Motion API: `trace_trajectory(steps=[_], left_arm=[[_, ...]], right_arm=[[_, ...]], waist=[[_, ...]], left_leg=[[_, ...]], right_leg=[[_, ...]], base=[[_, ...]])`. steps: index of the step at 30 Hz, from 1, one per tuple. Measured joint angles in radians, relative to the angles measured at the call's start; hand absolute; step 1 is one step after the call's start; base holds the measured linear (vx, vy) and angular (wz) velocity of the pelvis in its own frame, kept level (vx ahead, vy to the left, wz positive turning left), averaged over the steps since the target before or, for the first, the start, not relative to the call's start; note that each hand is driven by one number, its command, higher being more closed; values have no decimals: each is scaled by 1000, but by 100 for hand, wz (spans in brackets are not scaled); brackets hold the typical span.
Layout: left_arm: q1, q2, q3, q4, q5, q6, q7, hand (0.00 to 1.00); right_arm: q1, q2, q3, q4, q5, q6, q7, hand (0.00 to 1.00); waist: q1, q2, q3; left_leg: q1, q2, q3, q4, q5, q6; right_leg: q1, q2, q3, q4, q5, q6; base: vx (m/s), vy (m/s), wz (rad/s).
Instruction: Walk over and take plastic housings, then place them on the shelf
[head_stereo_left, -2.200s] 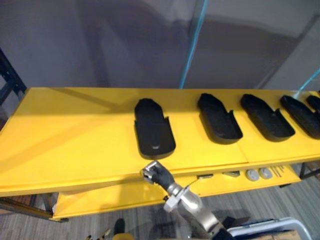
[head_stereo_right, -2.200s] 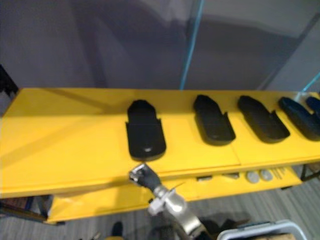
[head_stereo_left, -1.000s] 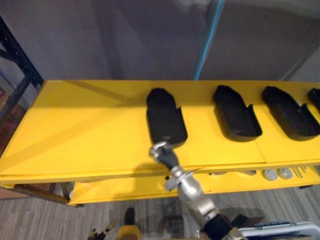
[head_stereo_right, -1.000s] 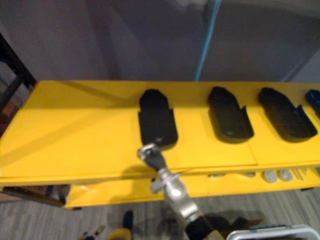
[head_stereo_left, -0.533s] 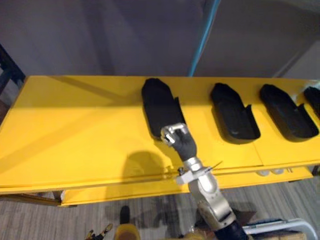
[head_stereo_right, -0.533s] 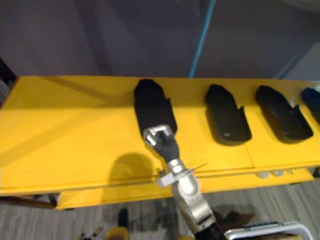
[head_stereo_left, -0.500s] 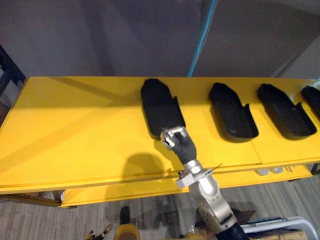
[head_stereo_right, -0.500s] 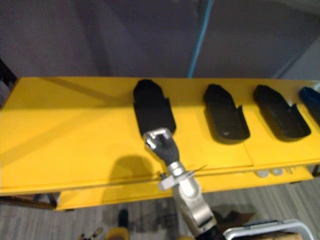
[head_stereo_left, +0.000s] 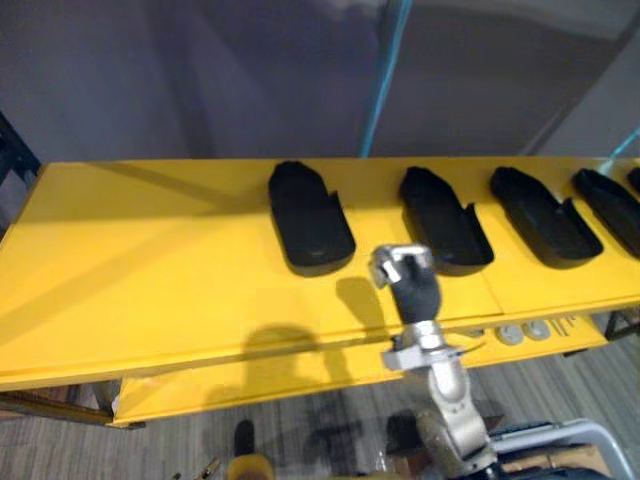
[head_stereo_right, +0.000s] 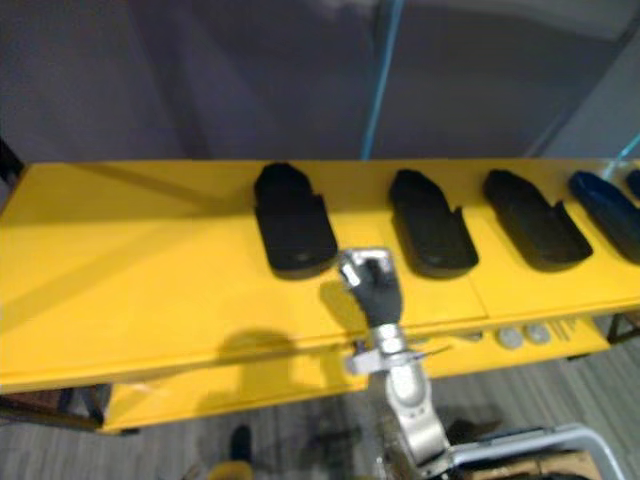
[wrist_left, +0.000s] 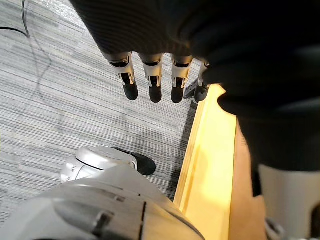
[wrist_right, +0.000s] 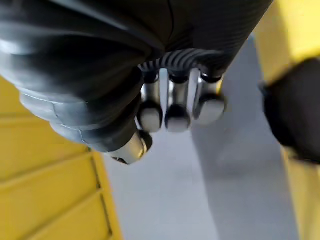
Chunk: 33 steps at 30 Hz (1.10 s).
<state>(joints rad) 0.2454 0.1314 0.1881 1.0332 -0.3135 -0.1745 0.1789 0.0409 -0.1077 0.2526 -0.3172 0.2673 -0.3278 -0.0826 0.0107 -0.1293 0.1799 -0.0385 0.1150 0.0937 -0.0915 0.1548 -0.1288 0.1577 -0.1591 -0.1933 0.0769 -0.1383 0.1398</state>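
Note:
Several black plastic housings lie in a row on the yellow shelf top (head_stereo_left: 150, 270): the leftmost housing (head_stereo_left: 310, 230), a second housing (head_stereo_left: 443, 232), a third housing (head_stereo_left: 541, 228) and more at the right edge. My right hand (head_stereo_left: 410, 285) is raised over the shelf's front part, between the first two housings, its fingers curled and holding nothing. In the right wrist view that hand (wrist_right: 170, 107) has a dark housing (wrist_right: 295, 115) beside it. My left hand (wrist_left: 150, 80) hangs low with straight fingers over the floor, beside a yellow board edge (wrist_left: 210, 150).
A lower yellow shelf level (head_stereo_left: 250, 385) juts out under the top and carries small metal parts (head_stereo_left: 520, 333) at the right. A grey wall with a blue strip (head_stereo_left: 385, 70) stands behind. The shelf's left half is bare yellow. Grey carpet lies in front.
My right hand has lifted off the near end of the leftmost housing and moved right, over the gap between the first two housings. The camera has shifted a little.

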Motion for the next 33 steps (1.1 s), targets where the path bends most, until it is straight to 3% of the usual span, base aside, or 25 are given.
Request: trace_trajectory(steps=[3, 6, 10, 11, 13, 14, 17, 19, 26, 33], left_arm=[[1, -2, -12, -4, 1, -1, -3, 0], [6, -2, -14, -4, 8, 2, -7, 0], [8, 3, -14, -10, 9, 13, -8, 0], [7, 5, -13, -14, 10, 22, -8, 0], [8, 14, -7, -11, 15, 41, -10, 0], [13, 13, -5, -12, 16, 45, -11, 0], [14, 24, -1, -17, 20, 53, -20, 0], [13, 24, 6, -18, 30, 58, -28, 0], [8, 20, 5, -31, 49, 83, -34, 0], [-11, 20, 5, -31, 57, 99, -34, 0]], right_arm=[[-14, -58, -132, 0, -139, 25, -29, 0], [-40, -202, -255, 0, -315, 49, -31, 0], [-111, -333, -277, -3, -403, 102, 15, 0], [-131, -361, -270, -2, -409, 120, 51, 0], [-137, -376, -272, 2, -436, 140, 109, 0], [-138, -386, -269, 1, -439, 141, 126, 0], [-178, -431, -212, 6, -468, 140, 249, 0], [-226, -448, -178, 10, -484, 137, 291, 0], [-343, -514, -79, 84, -523, 133, 372, 0], [-408, -514, -9, 158, -561, 136, 391, 0]], waist=[[-3, 0, -7], [-4, 10, -11], [-19, 14, -23], [-21, 3, -29], [-20, -21, -58], [-20, -10, -64], [-22, -26, -63], [-21, -32, -65], [-15, -29, -65], [7, -29, -65]], left_leg=[[3, 8, -1, 0, 1, 0], [1, 33, -2, 0, -3, 3], [-18, 58, -3, -1, -12, -6], [-21, 63, 1, -1, -24, -21], [-39, 28, 21, 65, -15, 22], [-37, 27, 36, 41, -26, 23], [-17, 9, 27, -2, 1, 20], [-15, 5, 25, -2, 5, 18], [-15, 8, 6, -2, 12, 19], [-16, 15, 0, -2, 14, 18]], right_leg=[[-1, 8, 8, 5, 9, -12], [-10, 34, 28, 5, 30, -33], [-23, 60, 31, -19, 40, -44], [-23, 57, 28, -37, 40, -45], [-48, 35, 32, -51, 37, -43], [-49, 40, 27, -51, 34, -39], [-49, 29, 23, -25, 32, -30], [-49, 24, 20, -17, 38, -22], [-38, 31, 4, -15, 33, -32], [-35, 39, 0, -16, 33, -34]], base=[[7, -3, 0], [-61, -8, -10], [-110, -30, -10], [-68, -36, -5], [-16, 15, -8], [28, 62, 19], [1, 54, 14], [3, 8, 3], [-20, -2, 6], [-3, -2, 1]])
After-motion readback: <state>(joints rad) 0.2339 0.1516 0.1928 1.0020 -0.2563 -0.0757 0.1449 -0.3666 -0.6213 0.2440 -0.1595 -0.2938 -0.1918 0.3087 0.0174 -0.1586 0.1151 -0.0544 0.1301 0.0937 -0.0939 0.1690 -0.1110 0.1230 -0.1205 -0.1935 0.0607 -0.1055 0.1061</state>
